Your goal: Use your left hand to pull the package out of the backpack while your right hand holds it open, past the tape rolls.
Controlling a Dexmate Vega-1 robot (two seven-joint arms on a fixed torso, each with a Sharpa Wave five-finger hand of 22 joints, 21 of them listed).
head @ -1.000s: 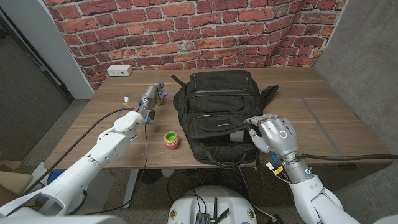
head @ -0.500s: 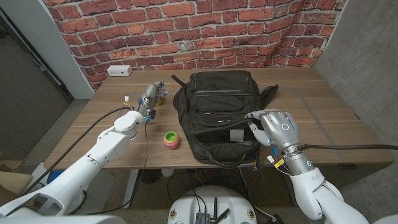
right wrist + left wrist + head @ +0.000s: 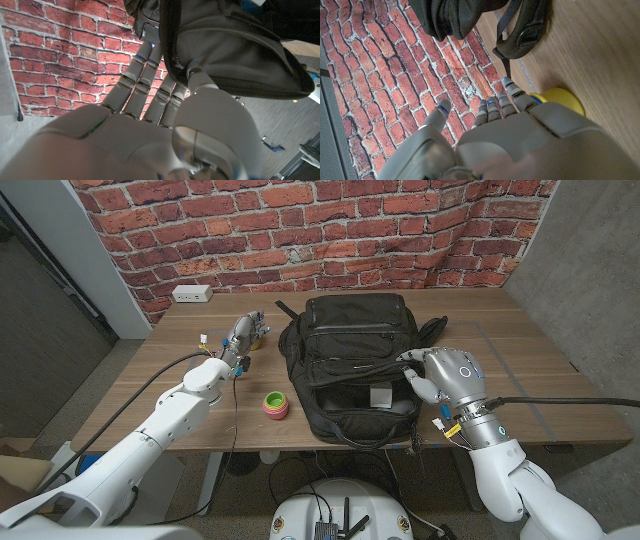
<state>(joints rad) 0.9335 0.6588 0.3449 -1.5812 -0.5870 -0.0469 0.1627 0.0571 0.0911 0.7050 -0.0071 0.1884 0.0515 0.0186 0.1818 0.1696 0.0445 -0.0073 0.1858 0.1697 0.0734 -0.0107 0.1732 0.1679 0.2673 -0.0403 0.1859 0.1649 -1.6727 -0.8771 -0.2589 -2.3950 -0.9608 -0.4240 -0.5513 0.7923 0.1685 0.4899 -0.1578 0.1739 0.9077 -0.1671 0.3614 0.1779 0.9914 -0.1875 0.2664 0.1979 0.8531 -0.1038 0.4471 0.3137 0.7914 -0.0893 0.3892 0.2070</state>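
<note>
The inside of the black backpack [image 3: 352,365] is dark, so most of what lies in it is hard to see. A small pale square with a tag-like look [image 3: 380,397] shows in the open front part; it may be the package, but it is too small to be sure. In the head view, the left robot hand [image 3: 240,337] is small and partly blocks a little yellow thing [image 3: 262,331] next to it. I cannot tell what that thing is.

The right robot hand [image 3: 445,376] is at the right side of the backpack. Its fingers [image 3: 412,362] curl over the edge of the open flap and hold it. In the right wrist view the fingers [image 3: 150,75] reach up behind the black cloth, and the thumb sits on the near side by the zipper, so the cloth is pinched between them.

The left robot hand holds nothing. It is above the worktop [image 3: 520,350] to the left of the backpack, not touching it. In the left wrist view its fingers [image 3: 495,107] are straight and a bit apart.

The backpack lies flat in the middle of the worktop. A stack of bright tape rolls [image 3: 275,405], green on top, with pink and yellow under it, sits near the backpack's lower left corner.
</note>
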